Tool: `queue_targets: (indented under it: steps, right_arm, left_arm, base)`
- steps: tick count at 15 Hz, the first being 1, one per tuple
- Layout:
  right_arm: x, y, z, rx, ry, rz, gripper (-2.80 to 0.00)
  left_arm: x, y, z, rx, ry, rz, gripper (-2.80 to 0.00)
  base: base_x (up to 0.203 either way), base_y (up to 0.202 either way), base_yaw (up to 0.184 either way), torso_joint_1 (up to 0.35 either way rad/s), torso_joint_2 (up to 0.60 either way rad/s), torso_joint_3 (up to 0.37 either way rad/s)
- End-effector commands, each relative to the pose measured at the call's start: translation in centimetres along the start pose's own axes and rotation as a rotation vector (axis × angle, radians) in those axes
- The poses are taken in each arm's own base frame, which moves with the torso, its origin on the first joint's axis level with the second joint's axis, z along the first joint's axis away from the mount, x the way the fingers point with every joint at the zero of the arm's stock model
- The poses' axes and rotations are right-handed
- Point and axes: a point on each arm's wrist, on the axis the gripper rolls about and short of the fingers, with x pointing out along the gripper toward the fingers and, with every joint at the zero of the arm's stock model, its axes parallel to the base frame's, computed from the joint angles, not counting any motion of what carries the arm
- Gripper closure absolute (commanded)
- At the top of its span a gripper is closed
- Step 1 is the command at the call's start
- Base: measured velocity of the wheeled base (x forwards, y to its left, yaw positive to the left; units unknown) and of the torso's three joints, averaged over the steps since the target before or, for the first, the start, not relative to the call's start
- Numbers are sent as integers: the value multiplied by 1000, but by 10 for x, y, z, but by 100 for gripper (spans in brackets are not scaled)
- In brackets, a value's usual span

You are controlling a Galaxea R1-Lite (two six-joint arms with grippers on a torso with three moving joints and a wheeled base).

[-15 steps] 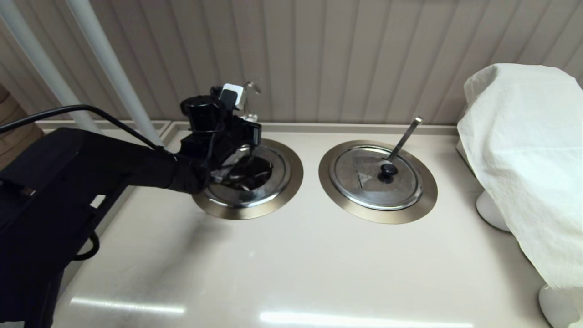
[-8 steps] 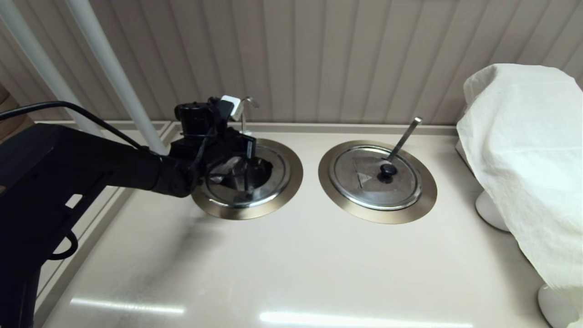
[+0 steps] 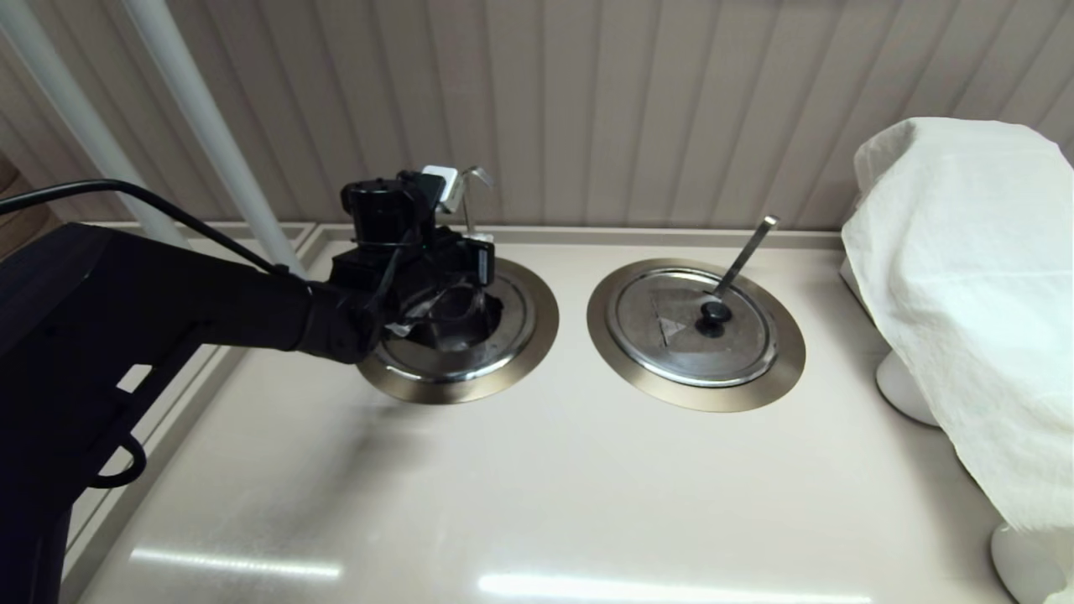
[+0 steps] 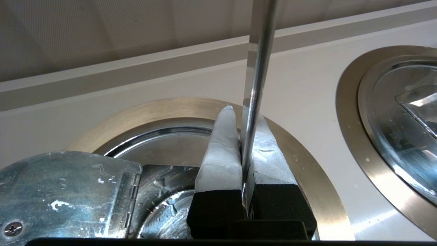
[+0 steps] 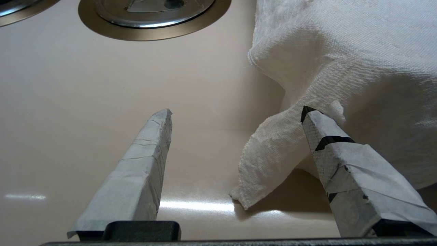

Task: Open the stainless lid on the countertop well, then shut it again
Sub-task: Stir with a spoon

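Note:
The countertop well (image 3: 541, 323) on the left has a wide bronze-toned flange (image 4: 143, 109). My left gripper (image 3: 461, 281) hangs over it and hides most of the stainless lid (image 3: 513, 312). In the left wrist view the gripper (image 4: 244, 111) is shut on the flat metal utensil handle (image 4: 257, 68), which runs up between the taped fingers. Its hooked end (image 3: 474, 178) shows against the wall. A hinged flap of the lid (image 4: 68, 191) stands raised beside a dark opening. The lid's knob is hidden. My right gripper (image 5: 235, 112) is open over the countertop and the edge of the white cloth, out of the head view.
A twin lid (image 3: 671, 327) with a black knob and a flat bar handle (image 3: 747, 252) covers the right well. A white cloth (image 3: 965, 294) drapes things at the right, close to my right gripper. White poles (image 3: 210, 126) rise at the back left.
My left gripper has shifted right over the left well, and the hooked handle has moved right with it. The right lid has not moved.

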Motion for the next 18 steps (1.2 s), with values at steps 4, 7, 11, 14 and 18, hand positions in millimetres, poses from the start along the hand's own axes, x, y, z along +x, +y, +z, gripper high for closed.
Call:
queue_targets:
  steps: [4,7,11,14,18]
  right_arm:
    - [0,0,0,0,0,1,-280]
    - [0,0,0,0,0,1,-280]
    - [0,0,0,0,0,1,-280]
    - [0,0,0,0,0,1,-280]
    - [0,0,0,0,0,1,-280]
  left_arm:
    - [16,19,-6,3,-19,96,0]
    - [6,38,0,38,-7,124,0]
    - [-17,33,6,29,58,0,0]
    - [-9,20,-3,23,74,-30,0]
    - [14,12,-11,14,8,33,0]
  base:
    - [0,0,0,0,0,0]
    - [0,0,0,0,0,0]
    - [0,0,0,0,0,0]
    - [0,0,0,0,0,0]
    - [0,0,0,0,0,0]
